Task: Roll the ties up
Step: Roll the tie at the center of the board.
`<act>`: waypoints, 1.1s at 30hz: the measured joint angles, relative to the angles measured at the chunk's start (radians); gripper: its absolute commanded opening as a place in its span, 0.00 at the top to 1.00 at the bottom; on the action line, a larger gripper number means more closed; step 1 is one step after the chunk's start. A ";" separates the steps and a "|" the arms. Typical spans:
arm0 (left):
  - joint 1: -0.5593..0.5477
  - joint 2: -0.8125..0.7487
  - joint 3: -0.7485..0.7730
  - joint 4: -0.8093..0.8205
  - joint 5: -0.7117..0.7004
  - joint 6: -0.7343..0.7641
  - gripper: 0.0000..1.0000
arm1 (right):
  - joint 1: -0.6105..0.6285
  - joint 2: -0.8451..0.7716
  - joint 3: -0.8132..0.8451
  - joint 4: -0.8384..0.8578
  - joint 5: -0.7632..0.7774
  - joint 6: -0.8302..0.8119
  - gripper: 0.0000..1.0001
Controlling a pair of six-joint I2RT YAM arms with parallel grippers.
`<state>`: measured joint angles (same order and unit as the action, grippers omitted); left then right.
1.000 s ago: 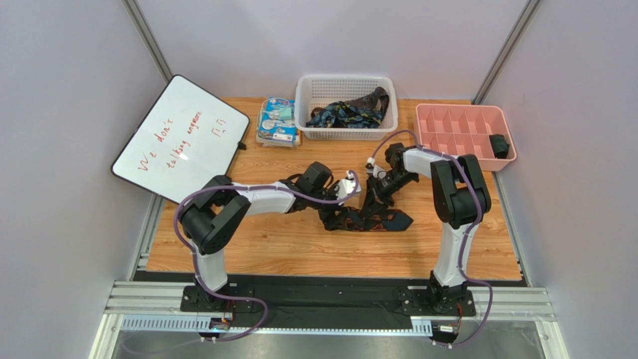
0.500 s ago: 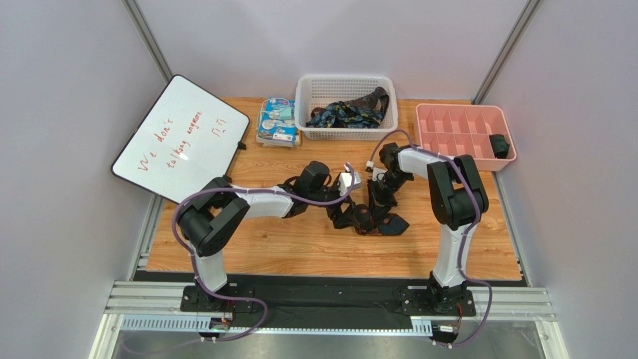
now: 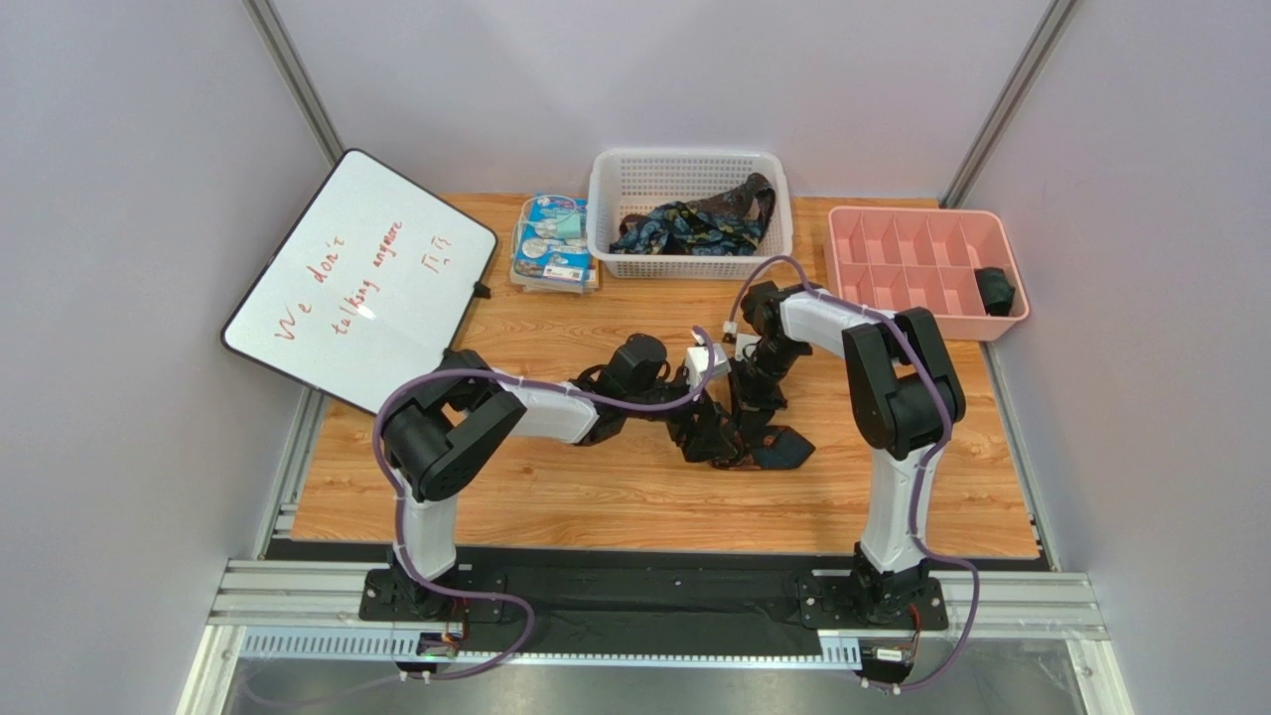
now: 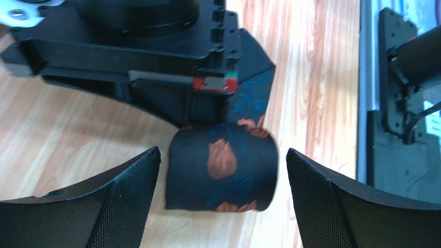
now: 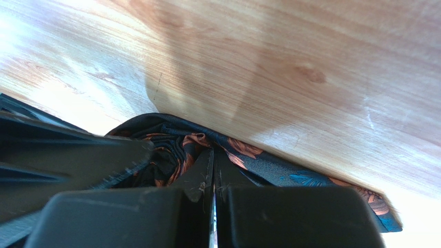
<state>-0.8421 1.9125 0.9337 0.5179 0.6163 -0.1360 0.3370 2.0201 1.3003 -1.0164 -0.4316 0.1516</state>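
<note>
**Your rolled tie (image 4: 220, 173) could spring open if its edge is let go before the roll is clamped.**

On the table (image 3: 493, 507), on your side of the white basket (image 3: 688, 209), the roll lies between the left gripper's (image 4: 222, 155) widely spread jaws, not yet gripped. The right gripper (image 5: 213, 161), jaws pressed together, sits at the roll's edge, where the loose tail leaves it, seemingly holding the tie there. Pulling it out, or closing off-centre, could unwind the loose tail (image 4: 253, 88).

In the left wrist view you are losing the top of the tie (image 4: 222, 173) roll behind the right gripper (image 4: 204, 108), and the bottom edge is cutting off both left fingers (image 4: 121, 206). From above, the dark thing (image 3: 995, 289) in the tray (image 3: 918, 213) is showing too small to name.
</note>
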 measured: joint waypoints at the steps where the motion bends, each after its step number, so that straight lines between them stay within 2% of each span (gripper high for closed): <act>1: -0.005 0.001 0.000 0.004 -0.005 -0.016 0.09 | 0.000 0.002 0.002 -0.002 0.000 0.003 1.00; 5: -0.031 0.032 0.000 0.033 -0.043 -0.071 0.21 | 0.000 0.003 0.003 -0.005 -0.001 0.017 1.00; 8: -0.042 0.058 0.000 0.040 -0.069 -0.063 0.39 | -0.002 0.003 0.003 -0.005 -0.009 0.020 1.00; 10: -0.048 0.063 0.000 0.036 -0.093 -0.033 0.48 | -0.005 0.003 0.003 -0.005 -0.018 0.020 1.00; 11: -0.051 0.063 0.000 0.032 -0.103 -0.015 0.59 | -0.006 0.004 0.003 -0.005 -0.024 0.018 1.00; 12: -0.055 0.063 0.000 0.027 -0.116 0.010 0.64 | -0.007 0.004 0.003 -0.005 -0.029 0.016 1.00; 13: -0.059 0.063 0.001 0.022 -0.130 0.036 0.70 | -0.008 0.004 0.003 -0.005 -0.034 0.011 0.99; 14: -0.063 0.063 0.003 0.014 -0.140 0.062 0.80 | -0.011 0.007 0.010 -0.011 -0.039 0.004 0.96; 15: -0.065 0.062 0.007 0.004 -0.148 0.079 0.84 | -0.012 0.011 0.016 -0.017 -0.045 -0.003 0.93; 17: -0.070 0.059 0.022 -0.024 -0.165 0.127 0.89 | -0.030 0.026 0.044 -0.035 -0.056 -0.027 0.84; 19: -0.074 0.050 0.023 -0.040 -0.193 0.171 0.91 | -0.052 0.043 0.087 -0.040 -0.067 -0.050 0.70; 21: -0.079 0.041 0.022 -0.059 -0.209 0.198 0.93 | -0.091 0.056 0.158 -0.057 -0.080 -0.085 0.65; 26: -0.088 0.029 0.021 -0.089 -0.246 0.223 0.96 | -0.212 0.055 0.283 -0.127 -0.106 -0.177 0.65; 29: -0.089 0.029 0.029 -0.103 -0.256 0.213 0.96 | -0.265 0.050 0.278 -0.188 -0.124 -0.222 0.69; 30: -0.089 0.029 0.035 -0.112 -0.261 0.207 0.96 | -0.273 0.043 0.262 -0.200 -0.132 -0.235 0.73; 33: -0.089 0.029 0.050 -0.141 -0.272 0.190 0.97 | -0.262 0.015 0.187 -0.235 -0.158 -0.261 0.77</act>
<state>-0.9306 1.9419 0.9840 0.3771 0.3443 0.0540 0.0750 2.0354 1.4876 -1.2518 -0.5900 -0.1097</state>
